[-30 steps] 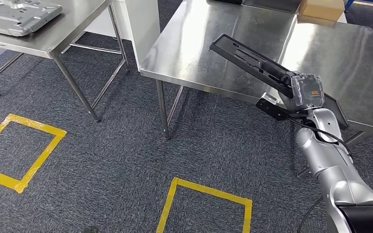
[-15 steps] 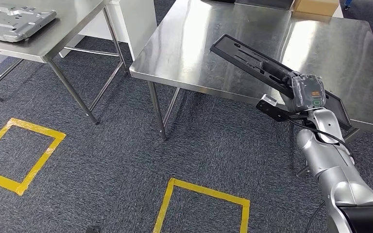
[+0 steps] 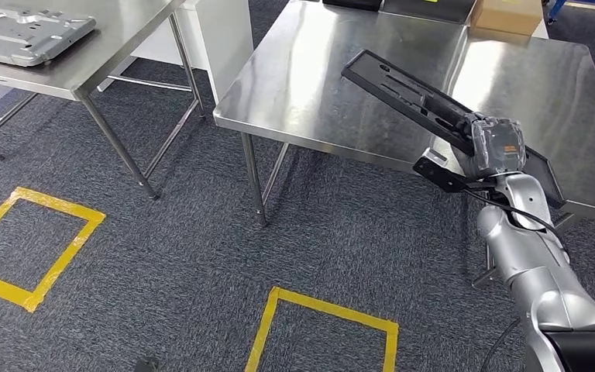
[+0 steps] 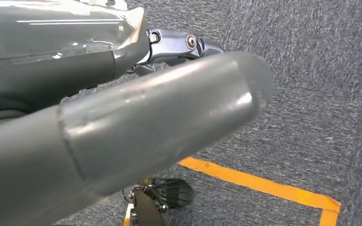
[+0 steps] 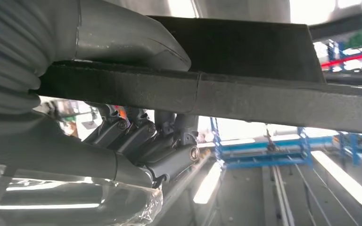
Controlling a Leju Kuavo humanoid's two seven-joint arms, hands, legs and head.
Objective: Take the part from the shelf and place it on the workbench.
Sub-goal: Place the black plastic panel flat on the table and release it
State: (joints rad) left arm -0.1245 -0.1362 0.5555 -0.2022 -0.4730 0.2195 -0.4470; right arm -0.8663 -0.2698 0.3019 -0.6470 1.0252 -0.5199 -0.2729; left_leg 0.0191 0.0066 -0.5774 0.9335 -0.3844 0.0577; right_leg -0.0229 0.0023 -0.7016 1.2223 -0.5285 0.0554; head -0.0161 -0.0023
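far left in the head view a grey stamped metal panel [image 3: 23,31] lies on a steel side table [image 3: 85,74], with yellow tape squares [image 3: 27,248] marked on the dark carpet below. over the last second the whole picture has slid a little one way and then back, which i read as the camera moving and not the tables; against that, the black flat part [image 3: 403,89] now reaches a bit farther in over the steel workbench [image 3: 310,85], its far end held above the top and slanting up away from the wrist. the right hand [image 3: 490,147] clamps it near its middle: in the right wrist view the thumb [image 5: 122,42] presses on one face and the darker fingers [image 5: 141,136] curl under the other, the part's edge [image 5: 264,101] running between them. so the carry looks nearly done, and lowering it flat onto the bare steel and releasing is what remains. the left hand [image 4: 122,127] hangs over the carpet, and whether it is spread or closed i cannot tell. a cardboard box [image 3: 511,15] sits at the workbench's far edge.
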